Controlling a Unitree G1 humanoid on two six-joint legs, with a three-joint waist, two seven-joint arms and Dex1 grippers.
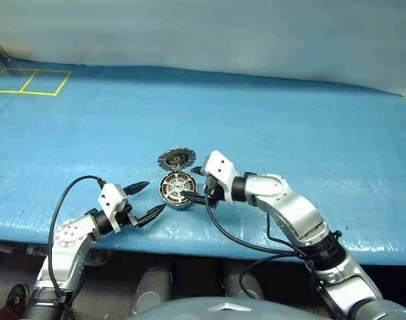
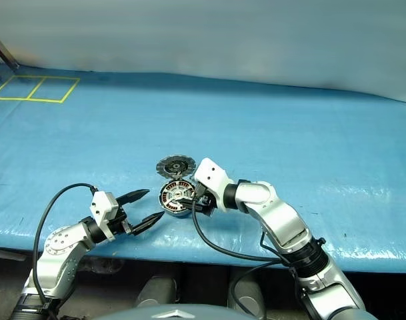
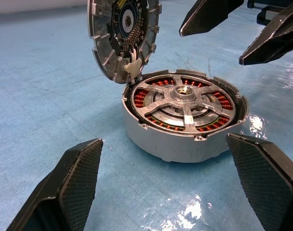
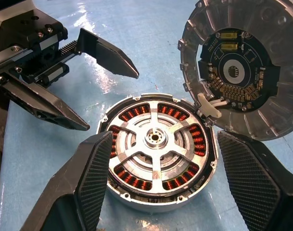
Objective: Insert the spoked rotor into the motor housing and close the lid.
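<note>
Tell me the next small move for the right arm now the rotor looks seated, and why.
Probably back the right gripper off and go to the lid to swing it shut. The spoked rotor sits flat inside the motor housing, copper windings showing between its spokes, and the right jaws stand open around the housing, gripping nothing. The lid is tilted open at its hinge. The left gripper waits open beside the housing.

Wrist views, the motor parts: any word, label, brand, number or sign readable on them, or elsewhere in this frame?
No readable text anywhere.
lid: its inner face carries a dark circuit board with small yellowish components; any print on them is too small to read.
spoked rotor, seated in the motor housing: bare metal, no marking visible.
blue table cover: only yellow tape lines forming boxes, no lettering.
</note>
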